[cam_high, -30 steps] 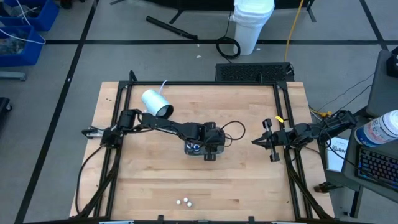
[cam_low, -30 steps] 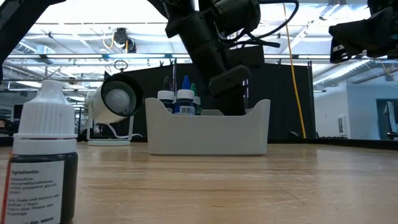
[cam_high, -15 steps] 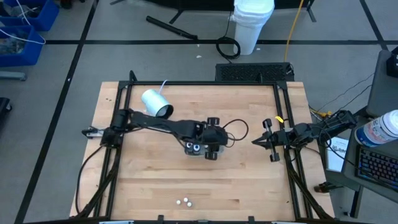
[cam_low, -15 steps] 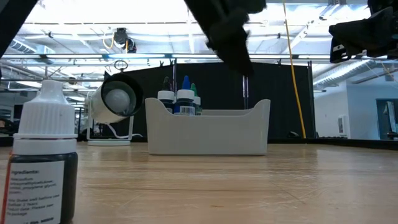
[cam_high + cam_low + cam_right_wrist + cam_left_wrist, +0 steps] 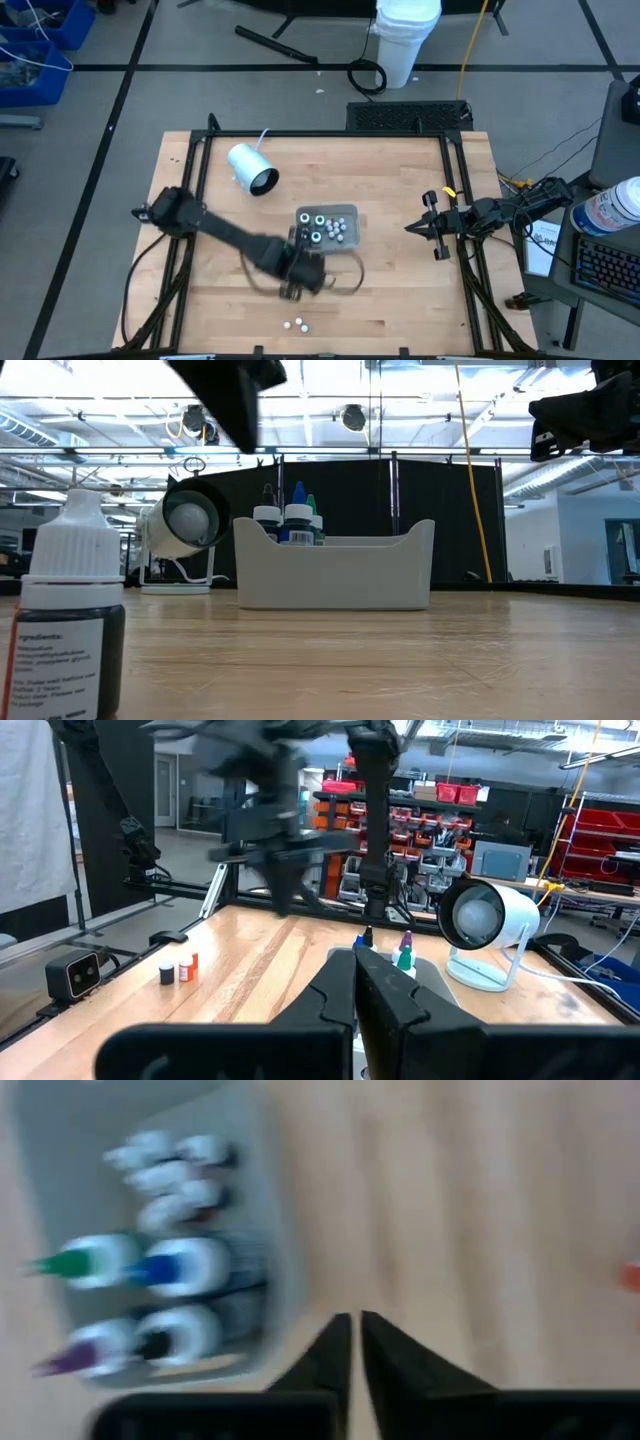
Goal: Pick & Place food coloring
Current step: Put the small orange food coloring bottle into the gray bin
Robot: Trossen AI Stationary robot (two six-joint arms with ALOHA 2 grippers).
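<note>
Bare wood covers most of the table (image 5: 400, 300), with wide open room along its right half and across the near side, where only a few small things stand. A black frame runs along the left, far and right edges.

The left arm reaches from the left edge toward the near middle, and the left gripper (image 5: 297, 282) hangs above bare wood, blurred in the high view. Its own wrist view shows the jaws nearly pressed together, a thin gap between the tips and nothing in them. The right arm waits at the right edge, the right gripper (image 5: 432, 229) over the frame rail, jaws pressed together and empty.

A white-and-grey cylinder lamp (image 5: 252, 167) with a cord lies toward the far left corner, well apart from both grippers.

The grey tray (image 5: 349, 212) sits near the table's middle, just on the far side of the left gripper and apart from it. Inside stand food coloring bottles (image 5: 318, 227): dark round ones with white and teal-green tops on the tray's left side, smaller whitish ones on its right.

Three loose whitish bottles (image 5: 293, 325) stand close together near the near edge, on the near side of the left gripper. One of these bottles, dark with a white ribbed cap, stands right in front of the low camera.
</note>
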